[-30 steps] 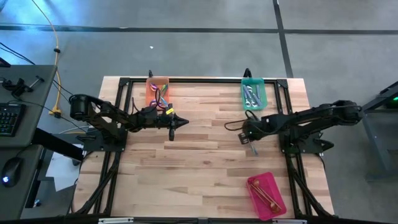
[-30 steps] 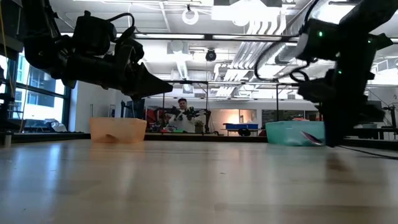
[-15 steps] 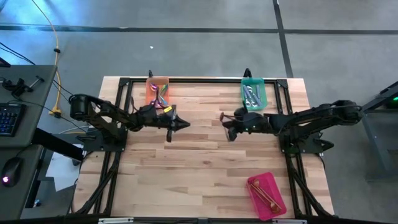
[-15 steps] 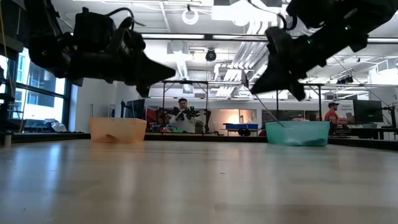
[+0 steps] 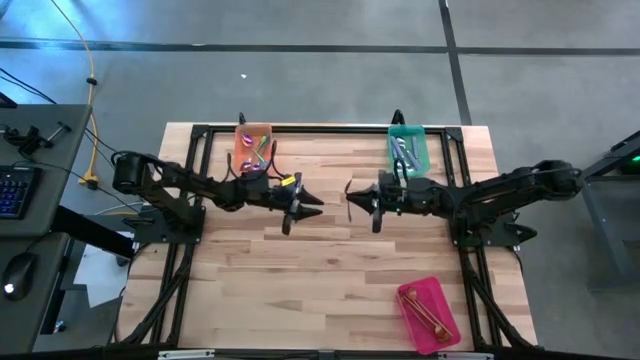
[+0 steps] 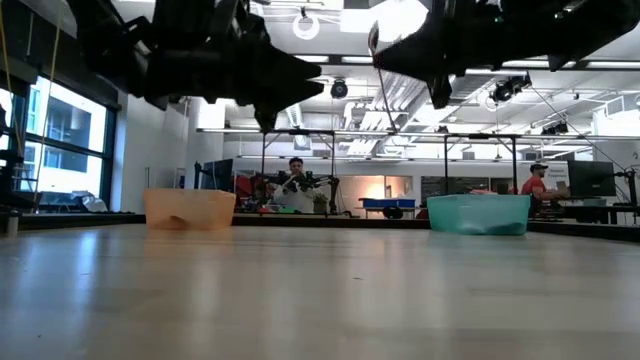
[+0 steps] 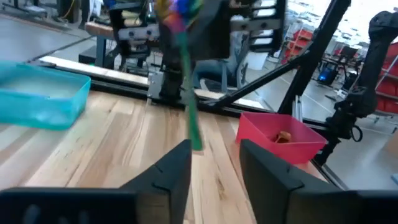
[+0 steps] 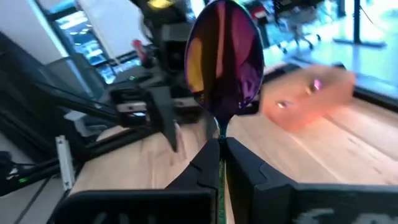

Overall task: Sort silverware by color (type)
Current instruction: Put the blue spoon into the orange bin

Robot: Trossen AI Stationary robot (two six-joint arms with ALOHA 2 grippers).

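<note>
Iridescent spoon (image 8: pixel 224 62) stands clamped in right gripper (image 8: pixel 220 155), facing left gripper (image 5: pixel 308 203)

Right pincer (image 5: pixel 350 192) with iridescent spoon (image 8: pixel 224 59) now mid-table, left pincer (image 5: pixel 312 202) closer, nearly tip to tip.

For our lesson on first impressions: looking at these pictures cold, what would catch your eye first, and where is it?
The iridescent spoon stands out, pinched by its handle in the right gripper above mid-table. Facing it, tip to tip, is the left gripper, open, as if set for a handover. Next come the bright trays: orange and teal at the far edge, pink at the near right corner.
</note>
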